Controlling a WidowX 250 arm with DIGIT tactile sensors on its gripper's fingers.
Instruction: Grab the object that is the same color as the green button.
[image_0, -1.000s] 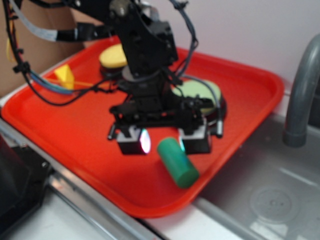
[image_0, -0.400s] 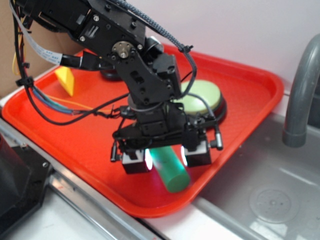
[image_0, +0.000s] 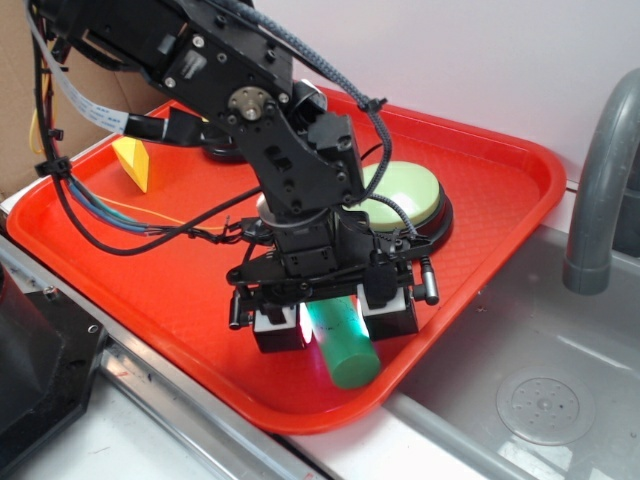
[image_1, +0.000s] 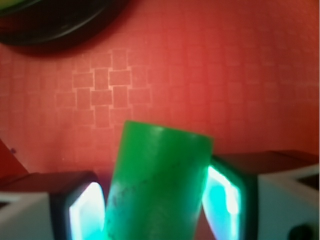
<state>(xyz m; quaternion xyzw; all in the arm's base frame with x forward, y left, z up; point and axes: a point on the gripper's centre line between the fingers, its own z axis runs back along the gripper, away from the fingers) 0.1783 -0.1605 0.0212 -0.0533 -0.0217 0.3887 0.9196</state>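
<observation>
The object, a green cylinder (image_0: 347, 347), lies on its side near the front edge of the red tray (image_0: 150, 260). My gripper (image_0: 335, 322) reaches down over it with one finger on each side. In the wrist view the cylinder (image_1: 157, 185) fills the gap of my gripper (image_1: 155, 215), and both lit pads (image_1: 85, 212) press against its sides. The green button (image_0: 405, 195), pale green on a black base, sits just behind the arm; its dark base (image_1: 50, 25) and a sliver of its green top show in the wrist view.
A yellow triangular block (image_0: 132, 160) stands at the tray's far left. A grey faucet (image_0: 600, 190) rises at the right over the metal sink (image_0: 540, 400). A black object (image_0: 40, 370) sits at the lower left, off the tray.
My gripper came down and forward over the green cylinder. Its fingers have drawn in from a wide gap until they meet the cylinder's sides.
</observation>
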